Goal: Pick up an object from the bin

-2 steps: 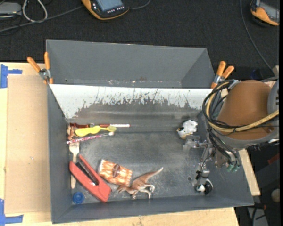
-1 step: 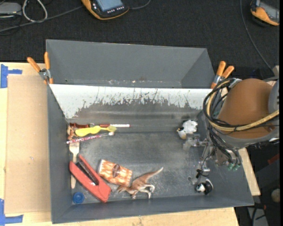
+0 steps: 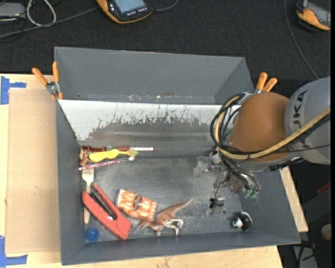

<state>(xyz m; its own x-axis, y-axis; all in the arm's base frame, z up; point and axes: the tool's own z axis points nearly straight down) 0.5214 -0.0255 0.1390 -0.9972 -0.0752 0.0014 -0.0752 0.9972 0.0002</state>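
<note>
Round black-and-white object (image 3: 240, 222) lies near the tool (image 3: 215, 204) in the scuffed metal bin (image 3: 156, 177); tool's opening cannot be told.

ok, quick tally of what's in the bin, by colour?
Yellow: 1, long toy
Red: 1, flat case
Blue: 1, cap
Orange-and-white: 1, packet
Brown: 1, dinosaur
Black-and-white: 1, small round thing
Pale: 1, fork
Total: 7 that I can tell apart; the clutter at the far left may hold more.
</note>
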